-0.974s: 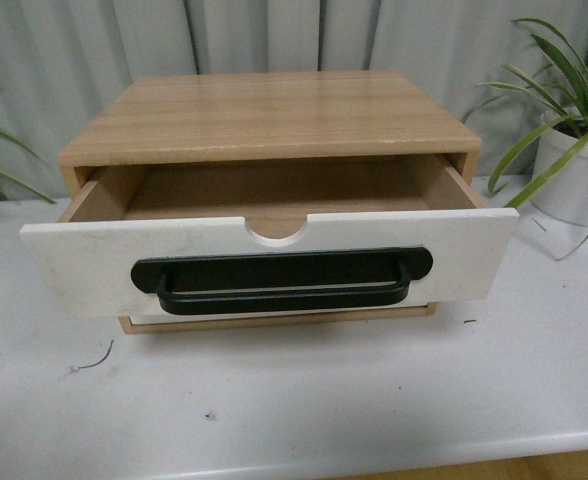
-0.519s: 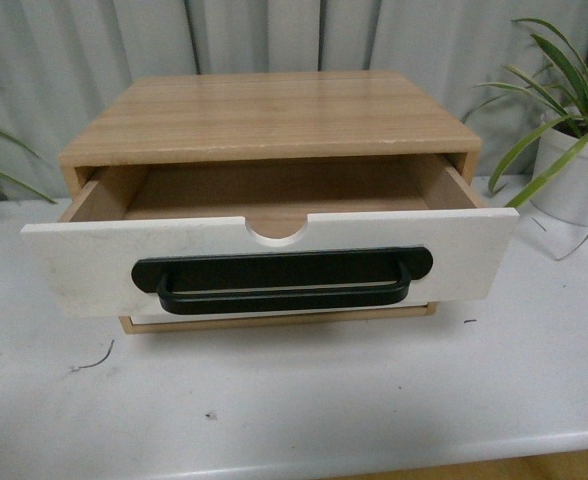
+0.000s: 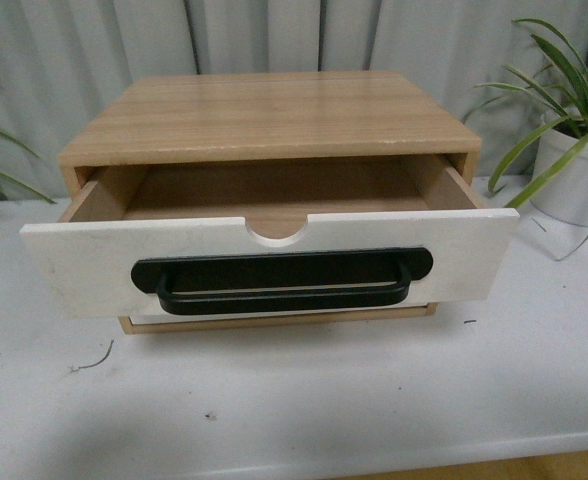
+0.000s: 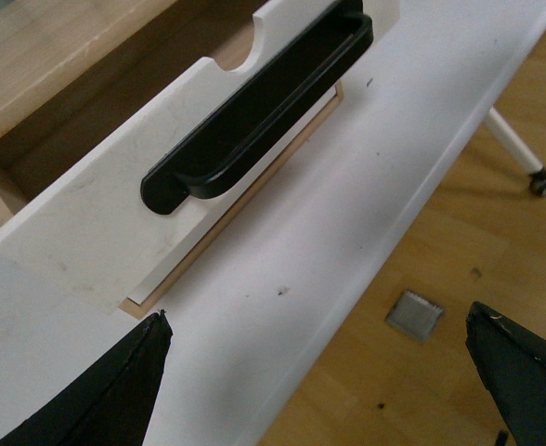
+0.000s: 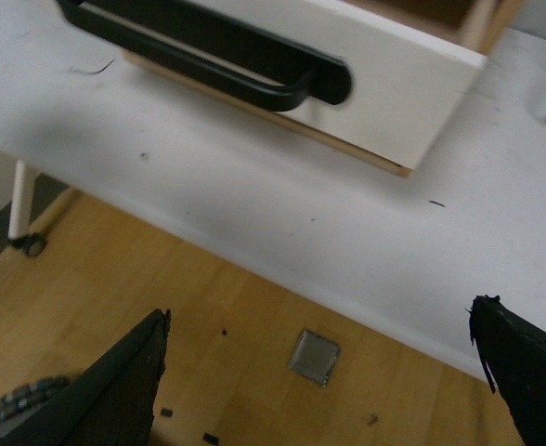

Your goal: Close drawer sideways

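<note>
Nothing has shifted: the drawer (image 3: pixel 84 270) stands pulled out at frame centre. Left gripper (image 4: pixel 318 314) and right gripper (image 5: pixel 319 309) gape empty. Probably stiff, light, free-sliding; push its white front beside the bar handle (image 3: pixel 282 282).

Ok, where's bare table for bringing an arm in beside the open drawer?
Widest: the table strip between the drawer front and the near edge. Bare table also flanks the drawer's left end, up to the stray leaves, and its right end, though the potted plant leans in there. Tight: under the drawer front.
</note>
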